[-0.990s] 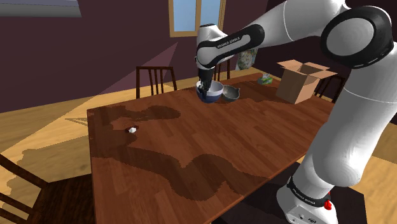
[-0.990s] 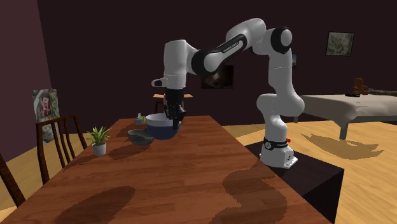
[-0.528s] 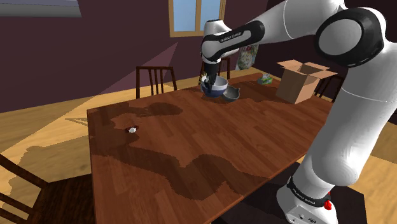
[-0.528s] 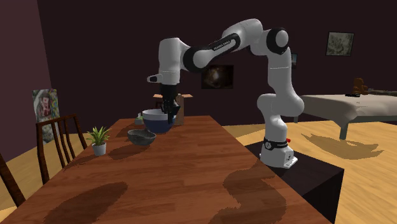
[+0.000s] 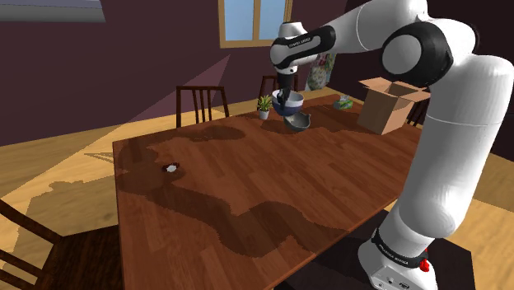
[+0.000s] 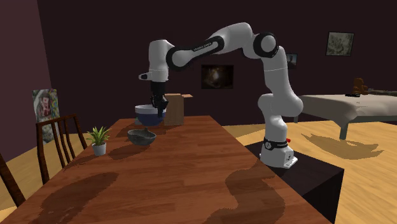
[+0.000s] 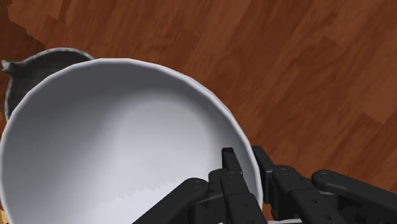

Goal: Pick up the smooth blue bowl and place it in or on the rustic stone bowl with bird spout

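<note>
**Shoulder view.** Gripper (image 5: 284,96) hung at the table's (image 5: 247,194) far side, its jaws clamped on the rim of the blue bowl (image 5: 291,102). The bowl was held clear of the tabletop, just above and behind the grey stone bowl (image 5: 298,122), not touching it. A plant (image 5: 264,105) stood near on the view's left, and an open box (image 5: 385,105) well apart on the right. The near and middle tabletop lay open, apart from a small white item (image 5: 170,167) by the left edge. A chair (image 5: 201,103) stood at the far edge.

**Second exterior view.** Gripper (image 6: 157,108) held the blue bowl (image 6: 148,115) above the table (image 6: 178,181), up and slightly to the right of the stone bowl (image 6: 141,136), with a gap between them. The box (image 6: 175,108) stood close behind the bowl. The plant (image 6: 98,139) stood near the table's left edge. The right edge, toward the stand (image 6: 299,172), was open.

**Wrist view.** Gripper (image 7: 247,156) pinched the blue bowl's wall, one finger (image 7: 232,175) inside and the other outside. The bowl's (image 7: 114,146) inside was pale white-grey. The stone bowl (image 7: 38,67) showed past its rim, partly beneath it. Bare table (image 7: 286,63) lay beyond.

**Change.** Half a second before, the bowl hung lower and farther from the stone bowl, hiding the plant in the shoulder view. It had since risen and moved over.
</note>
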